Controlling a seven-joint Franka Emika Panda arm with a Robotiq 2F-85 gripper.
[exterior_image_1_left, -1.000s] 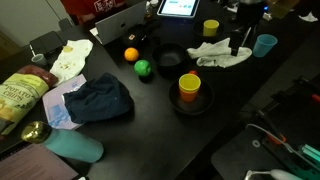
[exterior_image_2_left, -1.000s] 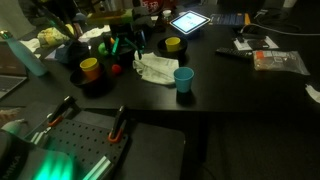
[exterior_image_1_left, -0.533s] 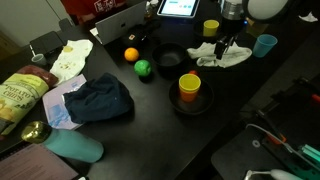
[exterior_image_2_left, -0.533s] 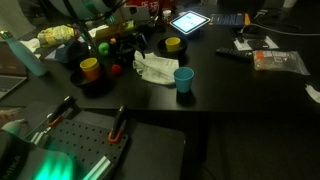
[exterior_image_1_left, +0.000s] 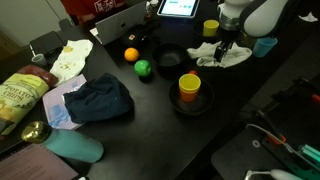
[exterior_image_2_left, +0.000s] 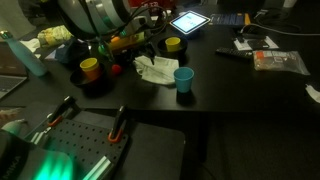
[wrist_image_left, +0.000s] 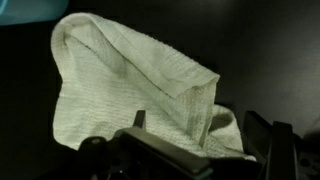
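A crumpled white towel (exterior_image_1_left: 224, 56) lies on the dark table and shows in both exterior views (exterior_image_2_left: 157, 70). In the wrist view the towel (wrist_image_left: 120, 80) fills most of the picture, with a folded ridge running down between my fingers. My gripper (exterior_image_1_left: 222, 44) hangs just above the towel and is open, one finger on each side of the fold (wrist_image_left: 200, 128). It holds nothing. In an exterior view the gripper (exterior_image_2_left: 150, 54) sits over the towel's far edge. A teal cup (exterior_image_1_left: 265, 45) stands close beside the towel.
A yellow cup (exterior_image_1_left: 211, 28) and a tablet (exterior_image_1_left: 180, 7) are behind the towel. A black bowl (exterior_image_1_left: 168, 58), a green ball (exterior_image_1_left: 143, 68), an orange (exterior_image_1_left: 131, 54) and a yellow cup in a dark dish (exterior_image_1_left: 189, 88) lie nearby. Blue clothing (exterior_image_1_left: 98, 100) lies farther off.
The arm has moved a little way over the towel and come lower. The towel has not moved.
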